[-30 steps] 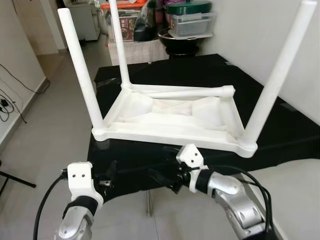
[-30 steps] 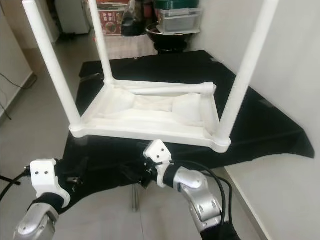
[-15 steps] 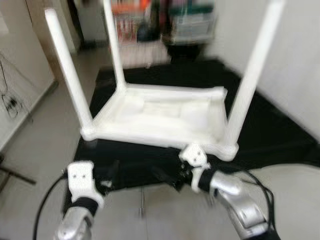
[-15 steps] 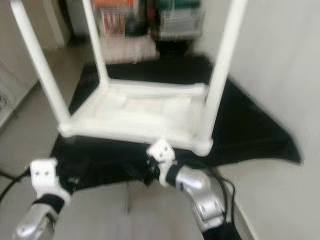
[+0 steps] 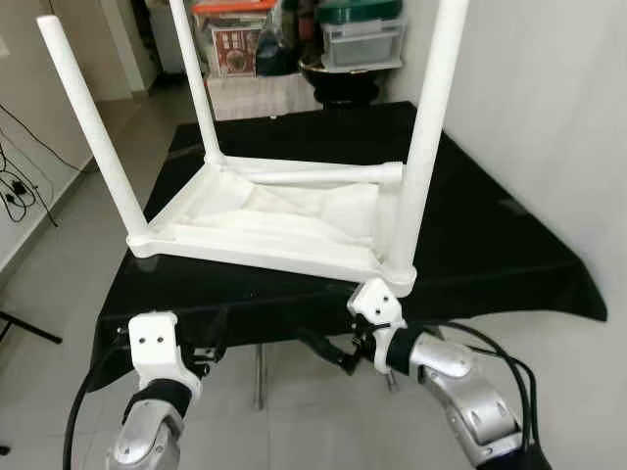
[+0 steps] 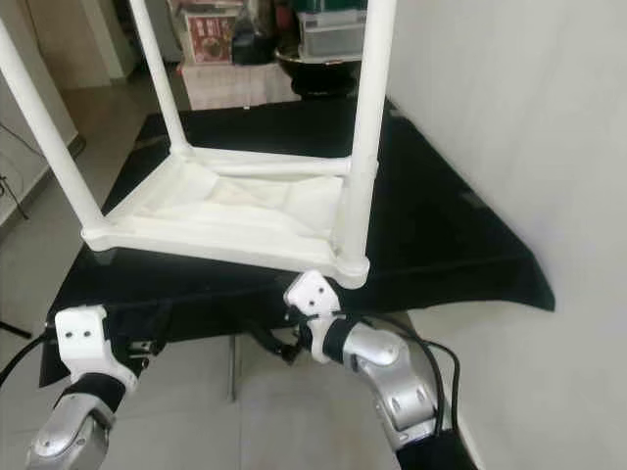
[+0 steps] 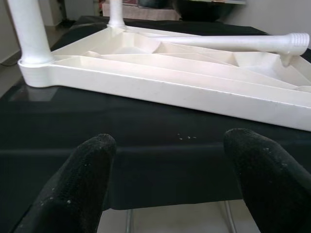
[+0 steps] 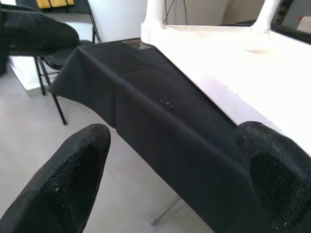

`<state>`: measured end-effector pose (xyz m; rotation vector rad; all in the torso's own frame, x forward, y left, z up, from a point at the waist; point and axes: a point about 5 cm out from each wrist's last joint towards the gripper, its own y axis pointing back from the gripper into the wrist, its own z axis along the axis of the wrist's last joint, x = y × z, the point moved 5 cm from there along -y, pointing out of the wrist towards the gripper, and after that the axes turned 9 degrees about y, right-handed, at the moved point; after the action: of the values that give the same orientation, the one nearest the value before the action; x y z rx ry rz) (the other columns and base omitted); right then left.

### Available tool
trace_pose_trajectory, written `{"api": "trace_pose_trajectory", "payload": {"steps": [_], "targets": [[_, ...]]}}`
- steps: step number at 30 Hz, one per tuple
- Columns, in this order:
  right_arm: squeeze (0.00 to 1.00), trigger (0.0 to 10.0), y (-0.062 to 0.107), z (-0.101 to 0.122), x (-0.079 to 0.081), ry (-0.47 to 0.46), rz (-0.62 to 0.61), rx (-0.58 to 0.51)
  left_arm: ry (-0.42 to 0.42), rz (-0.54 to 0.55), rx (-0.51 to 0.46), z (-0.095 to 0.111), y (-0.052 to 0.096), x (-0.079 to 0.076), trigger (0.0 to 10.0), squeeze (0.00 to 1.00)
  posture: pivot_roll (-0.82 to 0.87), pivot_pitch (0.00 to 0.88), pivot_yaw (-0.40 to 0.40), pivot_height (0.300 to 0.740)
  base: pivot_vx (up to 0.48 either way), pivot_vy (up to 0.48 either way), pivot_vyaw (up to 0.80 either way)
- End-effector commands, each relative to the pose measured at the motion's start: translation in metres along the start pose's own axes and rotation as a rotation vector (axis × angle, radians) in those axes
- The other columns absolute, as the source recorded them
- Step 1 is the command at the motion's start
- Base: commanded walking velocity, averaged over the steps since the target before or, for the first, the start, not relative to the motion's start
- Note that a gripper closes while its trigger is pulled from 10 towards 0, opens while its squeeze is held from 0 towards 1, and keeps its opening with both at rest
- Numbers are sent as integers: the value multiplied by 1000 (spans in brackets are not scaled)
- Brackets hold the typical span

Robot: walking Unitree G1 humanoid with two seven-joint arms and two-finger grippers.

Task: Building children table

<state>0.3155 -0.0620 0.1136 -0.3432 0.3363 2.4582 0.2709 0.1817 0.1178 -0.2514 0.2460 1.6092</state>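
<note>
- Since the earlier frame my head camera has swung, so the whole scene sits further left; the things themselves look unmoved on the cloth.
- The white children's table (image 5: 274,220) lies upside down on the black-draped table (image 5: 490,255), its near rim close to that table's front edge.
- Three legs stand upright in its corners: the near left leg (image 5: 93,132), the far left leg (image 5: 196,83) and the near right leg (image 5: 426,137).
- A fourth leg (image 5: 313,174) lies loose along the far rim of the upturned top, reaching towards its far right corner.
- My left gripper (image 5: 211,338) is held just in front of the front edge, near the left corner, fingers (image 7: 85,182) spread apart and holding nothing.
- My right gripper (image 5: 328,351) sits at the front edge, by the near right leg, also spread wide and empty.
- Storage boxes (image 5: 362,34) stand on raised surfaces beyond the far edge.
</note>
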Motion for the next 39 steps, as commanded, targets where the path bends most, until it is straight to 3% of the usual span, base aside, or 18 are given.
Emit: {"api": "trace_pose_trajectory", "payload": {"steps": [1, 3, 10, 24, 29, 39], "targets": [[0, 10000, -5, 7, 0, 45, 2, -12, -17, 24, 10, -3, 1, 7, 10000, 0, -6, 0, 14, 740, 0, 0, 0], [0, 10000, -9, 9, -3, 80, -7, 0, -33, 44, 13, -3, 2, 10, 10000, 0, 4, 0, 11, 740, 0, 367, 0], [0, 10000, -12, 6, -1, 71, -22, 14, -39, 60, 16, -4, 3, 12, 10000, 0, 9, 0, 8, 740, 0, 480, 0], [0, 10000, -12, 6, -9, 50, -94, 10, -79, 60, 3, 0, 3, 14, 10000, 0, 9, 0, 18, 740, 0, 0, 0], [0, 10000, -14, 8, -2, 81, -35, 2, -103, 42, -5, 3, 3, 11, 10000, 0, 10, 0, 19, 740, 408, 0, 160], [0, 10000, -16, 9, -2, 93, -38, 2, -104, 35, 3, 2, 2, 9, 10000, 0, 12, 0, 17, 740, 422, 0, 80]]}}
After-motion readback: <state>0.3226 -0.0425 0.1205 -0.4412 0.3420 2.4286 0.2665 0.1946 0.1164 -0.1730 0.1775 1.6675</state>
